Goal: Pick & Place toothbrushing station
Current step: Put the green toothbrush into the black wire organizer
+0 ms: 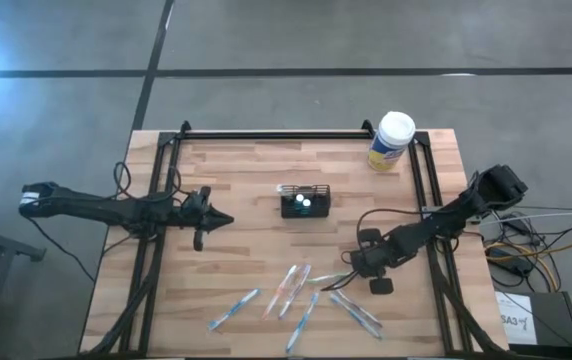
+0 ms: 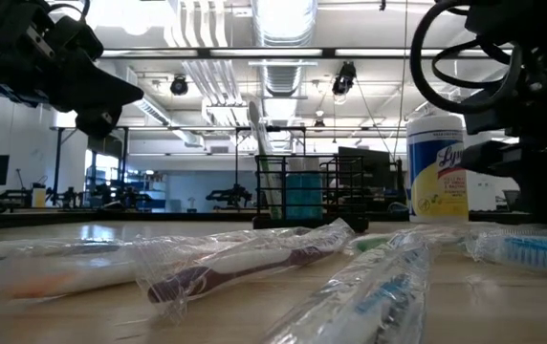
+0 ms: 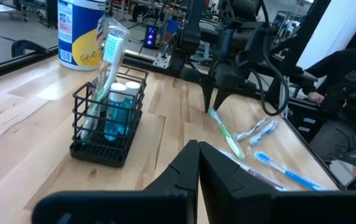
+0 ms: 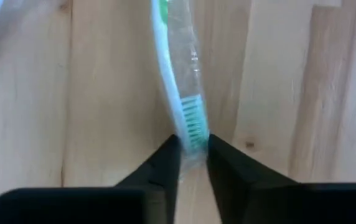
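Right gripper [image 4: 189,163]: closing on the bristle end of a green wrapped toothbrush [image 4: 177,93] lying flat on the table [image 1: 246,190]. Pinching it between two dark fingers [image 4: 159,168], tips down at the boards, wrapper bunching in the gap. Approaching from straight above, apparently because a thin item lying flat offers no other purchase; gripping near the head rather than mid-handle, so likely hanging tail-down once raised. Grip appearing narrow but seated; whether firm enough to hold, not determinable.

Working at the right-near part of the table, just beside a loose scatter of other wrapped toothbrushes [image 1: 296,290], some overlapping, none touching the fingers as far as showing.

Left gripper [image 1: 221,219]: clenched on nothing, tips pressed together, hovering over the left-centre of the table and pointing toward the middle. Waiting clear of the working arm, presumably to avoid crossing paths.

Toothbrushing station [image 1: 305,202]: standing upright near the table's centre, well apart from both grippers. Already holding one white toothbrush [image 3: 106,68] leaning tilted out over the rim, being far longer than the low mesh walls, plus two blue white-capped bottles [image 3: 117,112] standing inside.

Wipes canister [image 1: 391,140]: standing at the far right, beyond the station, apart from the work.

Risk noted: slick wrapper slipping between the fingers during lifting.
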